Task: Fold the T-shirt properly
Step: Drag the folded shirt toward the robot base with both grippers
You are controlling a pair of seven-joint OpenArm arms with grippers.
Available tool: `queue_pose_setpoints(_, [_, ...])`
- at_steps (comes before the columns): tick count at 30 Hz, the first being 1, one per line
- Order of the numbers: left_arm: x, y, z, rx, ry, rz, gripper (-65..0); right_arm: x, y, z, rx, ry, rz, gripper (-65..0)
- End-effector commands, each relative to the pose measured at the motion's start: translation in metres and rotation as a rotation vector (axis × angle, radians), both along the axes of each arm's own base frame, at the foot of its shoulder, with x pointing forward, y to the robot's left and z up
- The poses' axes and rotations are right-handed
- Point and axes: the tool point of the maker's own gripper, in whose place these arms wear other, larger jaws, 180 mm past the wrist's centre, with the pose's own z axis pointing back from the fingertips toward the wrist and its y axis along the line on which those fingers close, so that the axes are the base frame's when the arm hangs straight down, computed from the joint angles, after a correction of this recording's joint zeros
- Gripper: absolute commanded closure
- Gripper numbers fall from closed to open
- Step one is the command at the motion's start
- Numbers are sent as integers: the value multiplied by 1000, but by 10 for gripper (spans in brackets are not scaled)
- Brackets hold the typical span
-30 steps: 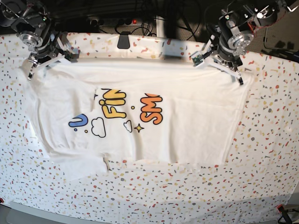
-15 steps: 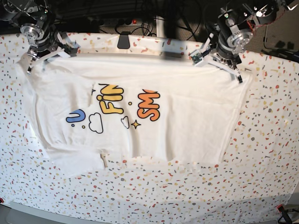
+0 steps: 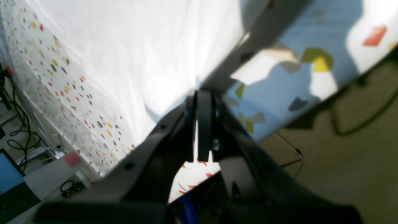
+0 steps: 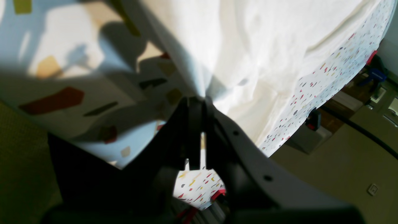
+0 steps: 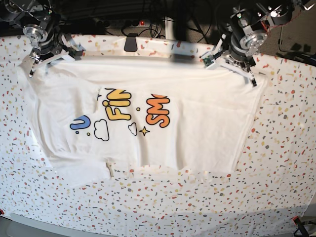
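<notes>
The soft white cotton T-shirt (image 5: 148, 118) lies folded across the speckled terrazzo-patterned worktop (image 5: 276, 163), print upward. The left gripper (image 5: 236, 64) and right gripper (image 5: 47, 55) each pinch its far fold edge, jaws closed on cloth.

One T-shirt (image 5: 187, 123), one speckled table (image 5: 276, 163), two grippers: left gripper (image 5: 231, 63), right gripper (image 5: 48, 57).

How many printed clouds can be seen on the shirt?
2. One cloud is under the yellow letters, and a smaller cloud is right of it. The folded T-shirt may hide more.
</notes>
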Motion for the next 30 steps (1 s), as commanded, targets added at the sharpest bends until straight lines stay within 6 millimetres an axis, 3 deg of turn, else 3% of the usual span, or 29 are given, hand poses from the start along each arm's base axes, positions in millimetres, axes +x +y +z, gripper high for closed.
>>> queue_pose_setpoints(1, [7,11,9,39,-38,23,0,7,-13,12,-53,-33,-12,0])
queue_pose_setpoints(13, [6,9,13,37,-37,35,0,1,-7,13,-45,-43,0,0])
queue_pose_setpoints(19, [-6,-8,24,-28,-43,7,0,1,-6,13,-45,-43,1,0])
queue_pose_setpoints(30, [-14,-8,21,-29,-24,9,0,0,3,16,-24,-42,17,0])
